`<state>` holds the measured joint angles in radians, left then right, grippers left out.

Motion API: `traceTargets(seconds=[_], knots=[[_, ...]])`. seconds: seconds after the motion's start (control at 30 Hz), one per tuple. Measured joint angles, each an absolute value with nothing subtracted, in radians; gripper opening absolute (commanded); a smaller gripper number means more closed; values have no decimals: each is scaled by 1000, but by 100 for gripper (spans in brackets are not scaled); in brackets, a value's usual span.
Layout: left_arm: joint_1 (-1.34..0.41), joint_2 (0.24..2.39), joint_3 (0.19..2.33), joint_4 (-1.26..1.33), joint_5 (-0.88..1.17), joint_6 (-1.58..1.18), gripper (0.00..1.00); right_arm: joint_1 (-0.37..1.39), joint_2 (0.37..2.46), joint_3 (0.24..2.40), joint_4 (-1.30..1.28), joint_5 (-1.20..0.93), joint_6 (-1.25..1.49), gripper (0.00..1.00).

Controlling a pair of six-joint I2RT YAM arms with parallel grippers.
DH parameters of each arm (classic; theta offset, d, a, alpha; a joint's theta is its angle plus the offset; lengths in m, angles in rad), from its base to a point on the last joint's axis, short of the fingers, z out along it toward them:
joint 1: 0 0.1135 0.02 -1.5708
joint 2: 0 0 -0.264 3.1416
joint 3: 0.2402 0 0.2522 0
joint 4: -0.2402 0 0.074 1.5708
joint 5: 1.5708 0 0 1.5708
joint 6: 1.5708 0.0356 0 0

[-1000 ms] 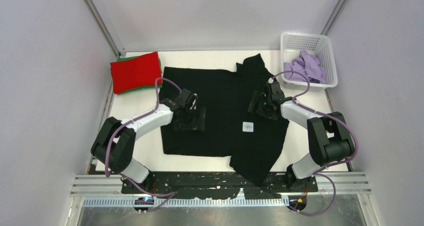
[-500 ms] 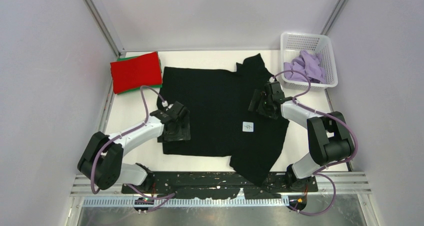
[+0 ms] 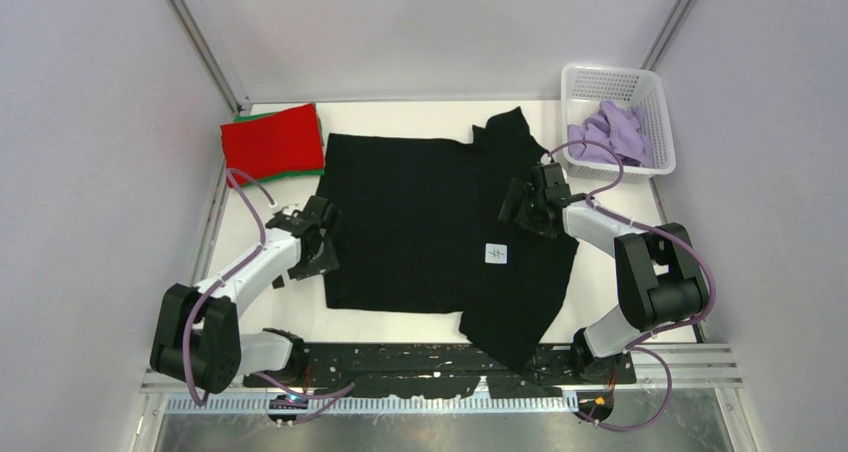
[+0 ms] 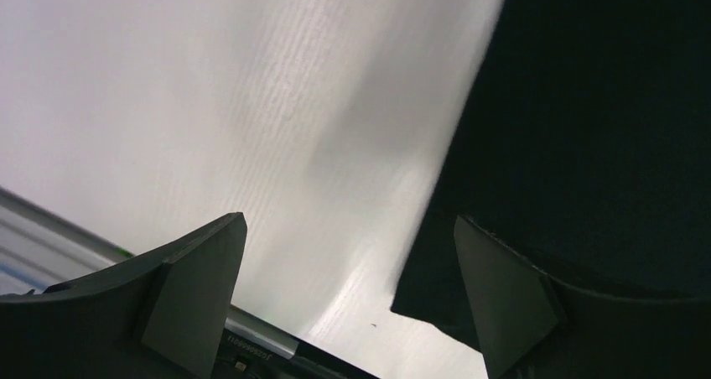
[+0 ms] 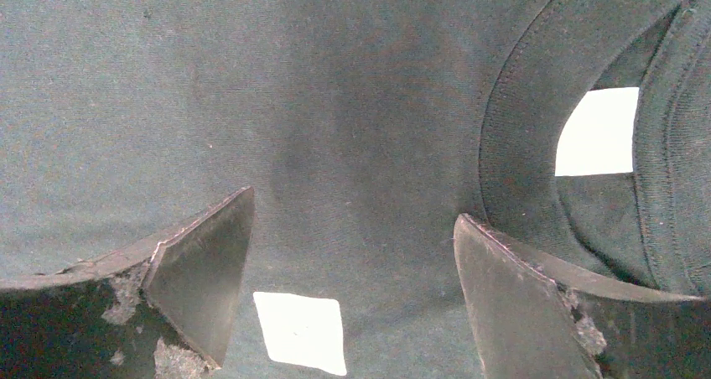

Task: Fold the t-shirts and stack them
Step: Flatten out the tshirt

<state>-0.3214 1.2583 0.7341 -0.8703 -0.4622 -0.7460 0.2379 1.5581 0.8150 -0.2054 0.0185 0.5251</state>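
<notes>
Centrally on the table (image 3: 395, 327), the black t-shirt (image 3: 430, 212) lies flat, long axis left to right: hem left, collar right. The left gripper (image 4: 348, 221), wide open and empty, straddles the hem's near corner, one finger over cloth, one over bare table. The right gripper (image 5: 355, 207) hangs open and empty by the collar and white tag (image 5: 300, 333). The near sleeve blurs into the dark base rail (image 3: 400, 357).

- Left claw (image 3: 312, 240) has drawn back off the middle of the black shirt (image 3: 440, 222), toward the near left.
- It now sits, fingers apart, over the shirt's left edge, partly above bare tabletop (image 3: 400, 324).
</notes>
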Motion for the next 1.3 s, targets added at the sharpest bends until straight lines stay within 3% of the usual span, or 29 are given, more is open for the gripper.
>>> traceTargets(seconds=[0.23,0.53,0.97,1.3], knots=[[-439,1168,728,-801,-318,-699,100,238,1558,815,-206,20,525,95],[-587,1439,859,-865,-340,-685,100,237,1558,815,-206,21,524,95],[-576,1559,884,-980,-443,-695,100,222,1558,815,-206,19,524,95],[-405,1506,878,-1075,-593,-770,100,214,1559,815,-206,13,525,95]])
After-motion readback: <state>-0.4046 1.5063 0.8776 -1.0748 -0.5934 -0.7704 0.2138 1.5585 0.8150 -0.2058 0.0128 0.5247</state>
